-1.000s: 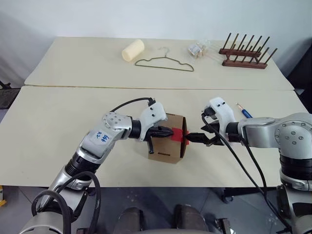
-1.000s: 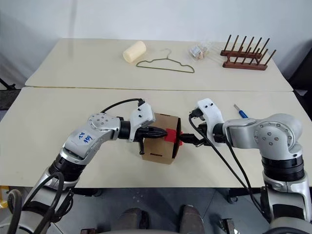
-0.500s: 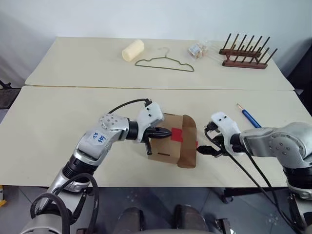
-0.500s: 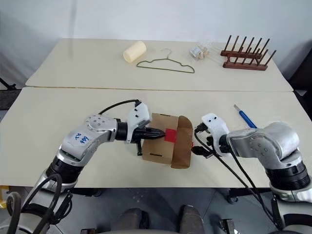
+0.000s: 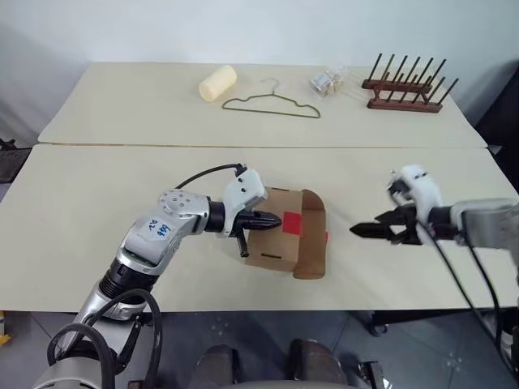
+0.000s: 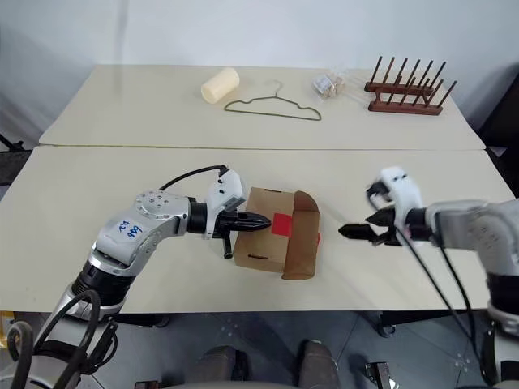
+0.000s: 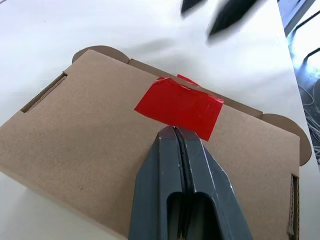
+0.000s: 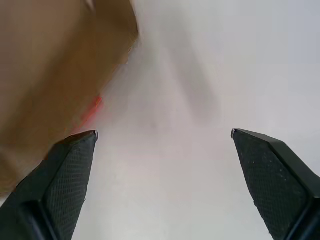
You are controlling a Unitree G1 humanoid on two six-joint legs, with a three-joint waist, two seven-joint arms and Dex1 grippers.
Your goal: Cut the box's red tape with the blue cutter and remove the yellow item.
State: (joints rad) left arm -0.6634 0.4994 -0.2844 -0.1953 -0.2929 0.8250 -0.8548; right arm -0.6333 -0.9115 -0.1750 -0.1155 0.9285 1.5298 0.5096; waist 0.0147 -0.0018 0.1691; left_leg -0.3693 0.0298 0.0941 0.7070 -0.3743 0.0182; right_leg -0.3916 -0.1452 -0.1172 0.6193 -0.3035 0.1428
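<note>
Box (image 5: 285, 235) sits near your counter's (image 5: 97, 211) front edge, flap hanging open, red tape (image 7: 179, 107) on top. Your left tool (image 7: 173, 131) is pinched shut, empty, pressing the lid; press harder and the carton could skid or crush. Your right tool (image 6: 350, 232) hangs wide and empty. You can't see inside: yellow item hidden.

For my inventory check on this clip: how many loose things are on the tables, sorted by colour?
Brown: 2, box, peg rack
Blue: 1, cutter
Cream: 1, roll
Olive: 1, wire hanger
Clear: 1, small packet
Total: 6
</note>
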